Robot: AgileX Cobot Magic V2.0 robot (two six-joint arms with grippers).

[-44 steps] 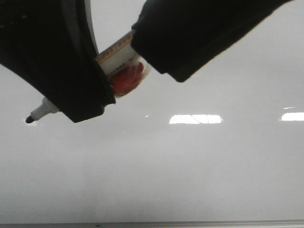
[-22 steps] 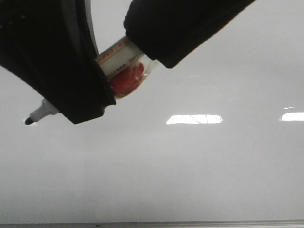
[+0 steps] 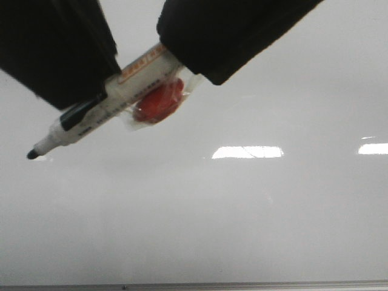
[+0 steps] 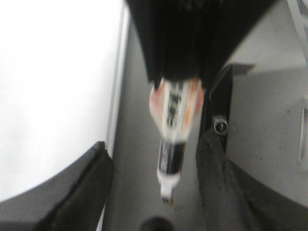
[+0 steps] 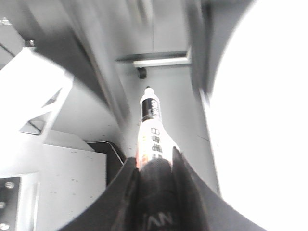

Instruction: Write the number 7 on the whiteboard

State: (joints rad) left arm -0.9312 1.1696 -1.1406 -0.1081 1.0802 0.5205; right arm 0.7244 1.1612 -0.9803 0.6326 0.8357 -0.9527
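Observation:
The whiteboard (image 3: 242, 218) is glossy pale grey and fills the front view. No number 7 shows on it. My right gripper (image 3: 200, 60) is shut on the back end of a white marker (image 3: 115, 94) with a black label. A red lump (image 3: 159, 102) is taped to the marker's barrel. The black tip (image 3: 31, 155) points down-left, clear of the board. My left gripper (image 3: 73, 79) is up at the left, just above the barrel. In the left wrist view the left gripper (image 4: 154, 192) is open, with the marker (image 4: 172, 144) between its fingers and touching neither. In the right wrist view the right gripper (image 5: 155, 163) clamps the marker (image 5: 151, 130).
A thin metal strip (image 3: 242, 285) runs along the board's bottom edge. Bright rectangular light reflections (image 3: 247, 151) lie on the board at the right. In the wrist views a grey surface (image 4: 139, 144) borders the board, with a white bracket (image 5: 38, 96) beside it.
My left gripper has opened and lifted up-left off the marker, uncovering the middle of the barrel. My right gripper still holds the marker, and the tip has barely moved.

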